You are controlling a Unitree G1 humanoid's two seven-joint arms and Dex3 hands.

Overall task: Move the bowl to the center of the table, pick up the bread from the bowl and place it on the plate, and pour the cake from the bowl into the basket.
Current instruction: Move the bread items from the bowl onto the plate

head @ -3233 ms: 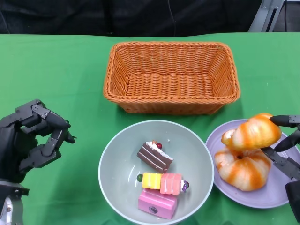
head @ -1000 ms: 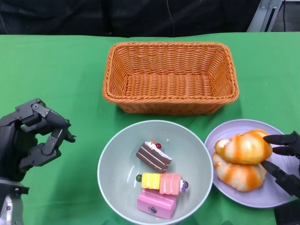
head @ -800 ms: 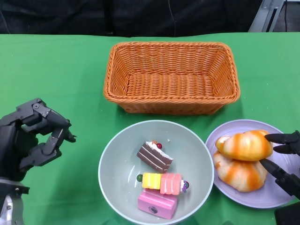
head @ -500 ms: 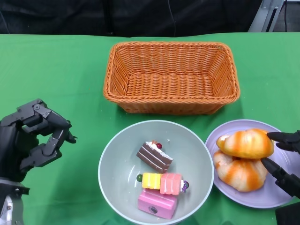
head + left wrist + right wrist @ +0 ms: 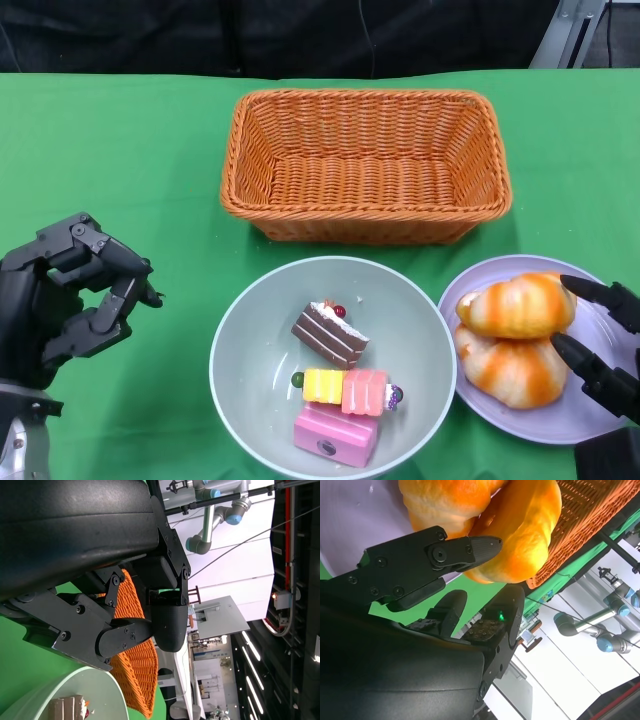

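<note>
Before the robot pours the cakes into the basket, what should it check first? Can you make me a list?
1. Both breads sit on the plate: ok, the upper bread lies on the lower bread.
2. Right hand has let go of the upper bread: cannot tell, its fingers are right against it.
3. Bowl holds only cakes: ok, the chocolate cake, yellow-and-pink cake and pink cake are inside, no bread.
4. Basket is ready: ok, upright and nothing in it.
5. Left hand is free to take the bowl: ok, it holds nothing and is off to the bowl's side.
</note>
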